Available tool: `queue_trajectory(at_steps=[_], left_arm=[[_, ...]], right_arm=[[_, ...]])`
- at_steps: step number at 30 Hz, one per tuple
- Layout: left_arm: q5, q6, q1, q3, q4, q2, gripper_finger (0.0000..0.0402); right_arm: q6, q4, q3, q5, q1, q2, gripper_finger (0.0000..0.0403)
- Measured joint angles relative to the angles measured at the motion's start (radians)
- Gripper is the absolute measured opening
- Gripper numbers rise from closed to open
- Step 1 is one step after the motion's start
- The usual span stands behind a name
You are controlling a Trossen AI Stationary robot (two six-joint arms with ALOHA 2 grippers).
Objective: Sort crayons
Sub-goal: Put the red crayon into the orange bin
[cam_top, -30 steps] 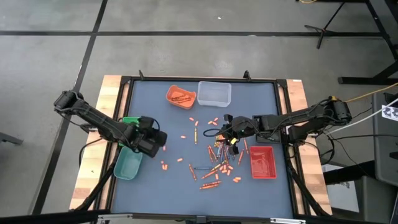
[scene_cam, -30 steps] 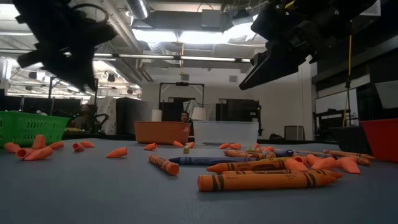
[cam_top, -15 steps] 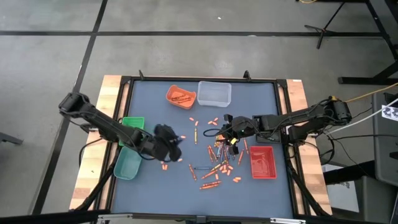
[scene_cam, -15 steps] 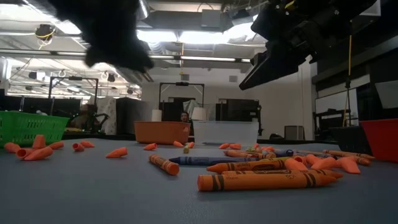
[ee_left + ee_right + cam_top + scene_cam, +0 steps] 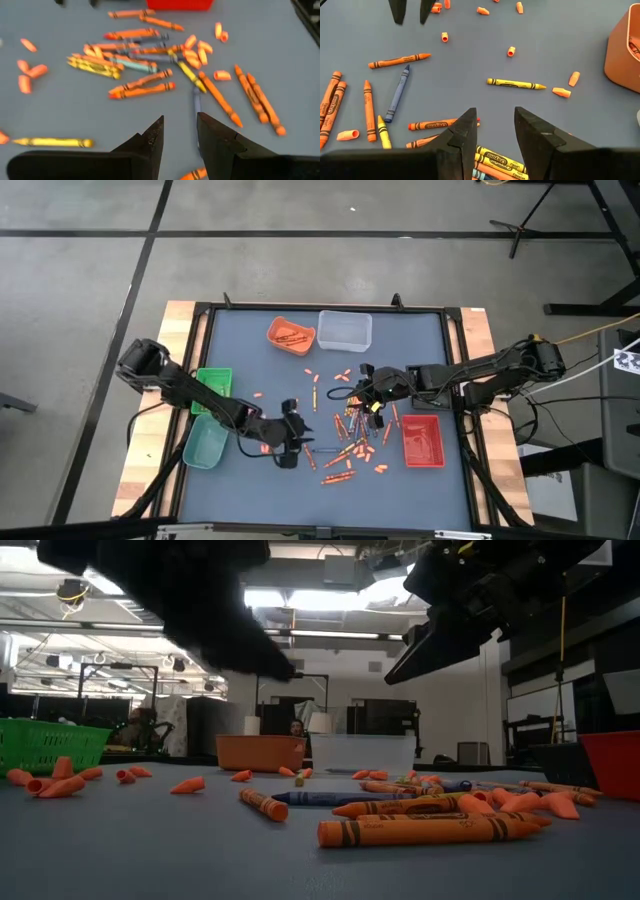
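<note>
The crayons (image 5: 350, 442) lie loose on the blue-grey table top, mostly orange, with a few yellow and blue ones, in a pile near the middle right. Short orange stubs (image 5: 266, 446) are scattered to the left. My left gripper (image 5: 298, 442) hovers open just left of the pile; in the left wrist view (image 5: 179, 122) nothing is between its fingers, and a blue crayon (image 5: 196, 105) lies just ahead. My right gripper (image 5: 352, 392) hangs open above the pile's far side; nothing is between its fingers (image 5: 494, 116), and a yellow crayon (image 5: 515, 84) lies beyond them.
An orange tray (image 5: 290, 333) and a clear tray (image 5: 345, 330) stand at the far edge. A red tray (image 5: 422, 440) sits right of the pile. A green basket (image 5: 212, 380) and a teal tray (image 5: 205, 445) stand on the left, under my left arm.
My left gripper has swung from above the green basket and teal tray toward the table's right, to the left edge of the crayon pile, sinking a little and rolling about its own axis. Its fingers stay open. The crayons have not moved.
</note>
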Motion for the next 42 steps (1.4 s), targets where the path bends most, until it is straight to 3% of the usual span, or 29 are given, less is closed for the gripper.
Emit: queue_trajectory(at_steps=[19,26,42], left_arm=[[0.137,0.002,0.000,0.000,0.002,0.146,0.0101],[0.160,0.075,0.000,0.000,0.002,0.147,0.0101],[0.185,0.077,0.000,0.000,0.001,0.147,0.0101]], right_arm=[[0.000,-0.004,0.000,0.000,0.000,0.000,0.0129],[0.000,-0.006,0.000,0.000,0.000,0.000,0.0129],[0.000,-0.005,0.000,0.000,0.000,0.000,0.0129]])
